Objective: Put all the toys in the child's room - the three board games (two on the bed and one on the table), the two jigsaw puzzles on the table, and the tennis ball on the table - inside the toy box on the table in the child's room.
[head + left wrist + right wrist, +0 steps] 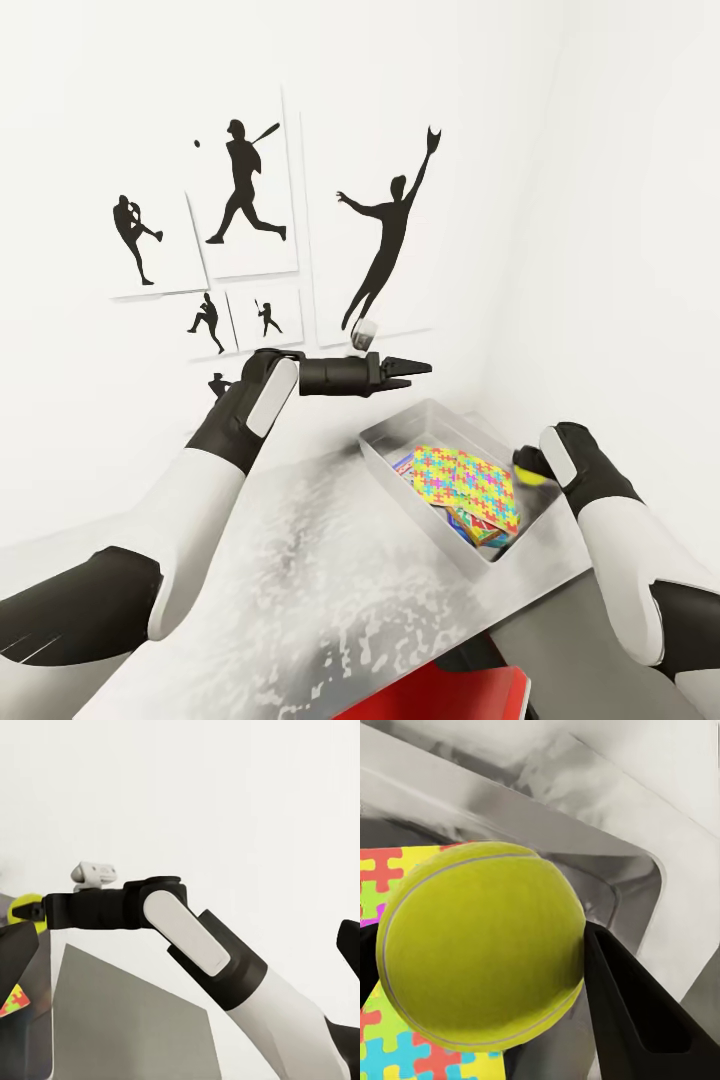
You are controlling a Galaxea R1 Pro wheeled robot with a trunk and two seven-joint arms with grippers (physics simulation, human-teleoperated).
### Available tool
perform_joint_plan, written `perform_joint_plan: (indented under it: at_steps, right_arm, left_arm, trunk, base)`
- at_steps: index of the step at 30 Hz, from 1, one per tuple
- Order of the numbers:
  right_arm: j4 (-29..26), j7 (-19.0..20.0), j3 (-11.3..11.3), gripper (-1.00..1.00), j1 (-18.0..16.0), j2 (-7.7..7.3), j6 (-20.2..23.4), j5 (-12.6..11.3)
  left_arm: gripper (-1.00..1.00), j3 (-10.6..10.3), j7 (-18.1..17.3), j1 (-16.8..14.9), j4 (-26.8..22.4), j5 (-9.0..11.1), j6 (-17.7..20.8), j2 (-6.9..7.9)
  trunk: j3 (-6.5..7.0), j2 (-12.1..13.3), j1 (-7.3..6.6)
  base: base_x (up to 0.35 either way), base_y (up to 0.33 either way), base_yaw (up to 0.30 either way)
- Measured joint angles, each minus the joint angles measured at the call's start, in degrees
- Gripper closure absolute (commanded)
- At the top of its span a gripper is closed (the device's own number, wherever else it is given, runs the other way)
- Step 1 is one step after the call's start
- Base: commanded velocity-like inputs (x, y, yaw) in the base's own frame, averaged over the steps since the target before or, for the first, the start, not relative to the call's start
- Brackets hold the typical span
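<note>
Right gripper [487, 960]: closed on the ball [480, 945]; a dark finger [637, 1012] presses its side, and in the head view the ball [528, 467] shows yellow at the arm's tip.
Ball's place: held above the box [400, 425], over its right rim, with the grey inner wall [585, 847] and the puzzles [390, 877] beneath it in the right wrist view.
Left gripper [415, 369]: fingers wide open, tips far apart, nothing between them; it points right, level, above the far left corner of the box.
Left arm: reaches from near left across the table [250, 560] toward the wall.
Box: on the table's far right part, near the room corner, set at a slant to the table edge.
Puzzles [470, 485]: two bright jigsaw-pattern squares lying flat in the box, side by side and overlapping, on top of the other contents.
Games: a red-and-yellow edge [478, 530] pokes out under the puzzles at the box's near end, and a blue edge [404, 465] at their left side; I cannot tell how many lie beneath.
Wall: black baseball prints [245, 185] above and left of the box.
Near edge: a red object [440, 695] below the table, what it is unclear.
</note>
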Motion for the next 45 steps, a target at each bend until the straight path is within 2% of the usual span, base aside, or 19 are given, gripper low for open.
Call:
perform_joint_plan:
  at_steps: [5,6,24,30,33,34,35,37,39,41,42,44,45]
  right_arm:
    - [0.03,0.00,-0.03,1.00,0.00,0.00,-0.66,0.00]
    - [0.03,0.00,-0.02,-1.00,0.00,0.00,-0.71,0.00]
    - [0.12,-0.05,-0.06,-1.00,0.00,-0.10,-0.83,-0.18]
    - [-0.46,0.40,-0.21,-1.00,0.00,-0.20,-0.74,-0.41]
    - [-1.26,2.70,-0.47,-1.00,0.00,-0.29,-0.60,-0.73]
    - [-2.21,4.44,-0.52,-1.00,0.01,-0.39,-0.47,-0.82]
    - [-3.66,6.53,-0.52,-1.00,0.10,-0.76,-0.30,-0.81]
    - [-5.43,8.70,-0.55,-1.00,0.40,-1.39,0.09,-0.90]
    - [-8.21,11.76,-0.61,-1.00,1.48,-2.54,1.30,-1.10]
    - [-12.53,16.27,-0.78,-1.00,3.63,-3.84,3.59,-1.28]
    - [-13.75,17.60,-0.89,-1.00,4.18,-4.10,4.14,-1.33]
    - [-18.70,22.95,-2.29,-1.00,6.14,-4.76,6.14,-1.80]
    - [-20.03,24.43,-2.97,-1.00,6.72,-4.87,6.79,-1.97]
  left_arm:
    - [-1.00,0.00,0.01,-0.01,0.00,-0.01,0.00,0.00]
    - [-1.00,0.00,0.01,-0.01,0.00,-0.01,0.00,-0.01]
    - [-1.00,-0.01,-0.09,0.01,0.00,-0.04,0.00,0.04]
    - [-1.00,0.12,-0.39,0.09,0.00,-0.03,0.09,1.10]
    - [-1.00,0.30,-0.82,0.64,-0.02,0.25,0.13,3.00]
    - [-1.00,0.35,-1.01,0.91,-0.09,0.39,0.13,4.11]
    - [-1.00,0.40,-1.26,1.21,-0.15,0.52,0.16,5.31]
    - [-1.00,0.45,-1.68,1.60,-0.20,0.67,0.21,6.57]
    - [-1.00,0.54,-2.76,2.30,-0.25,0.79,0.22,8.46]
    - [-1.00,0.70,-5.69,3.28,-0.45,0.67,0.22,11.12]
    - [-1.00,0.71,-6.72,3.56,-0.52,0.71,0.22,11.86]
    - [-1.00,0.77,-11.57,4.70,-0.76,0.64,0.06,14.83]
    - [-1.00,0.79,-13.00,4.99,-0.82,0.65,0.03,15.71]
  trunk:
    - [0.00,0.00,0.00]
    - [0.00,0.00,0.00]
    - [0.00,0.00,0.00]
    - [0.00,0.00,0.00]
    - [0.00,0.00,0.00]
    - [0.00,0.00,0.00]
    - [0.00,0.00,0.00]
    - [0.00,0.00,0.00]
    - [0.00,0.00,0.00]
    - [0.00,0.00,0.00]
    - [0.00,0.00,0.00]
    - [0.00,-0.01,0.00]
    - [0.00,0.00,0.00]
  base:
    - [0.000,0.000,0.000]
    - [0.000,0.000,0.000]
    - [0.000,0.000,0.000]
    - [0.000,0.000,0.000]
    - [0.000,0.000,0.000]
    - [0.000,0.000,0.000]
    - [0.000,0.000,0.000]
    - [0.000,0.000,0.000]
    - [0.000,0.000,0.000]
    - [0.000,0.000,0.000]
    - [0.000,0.000,0.000]
    - [0.000,0.000,0.000]
    - [0.000,0.000,0.000]
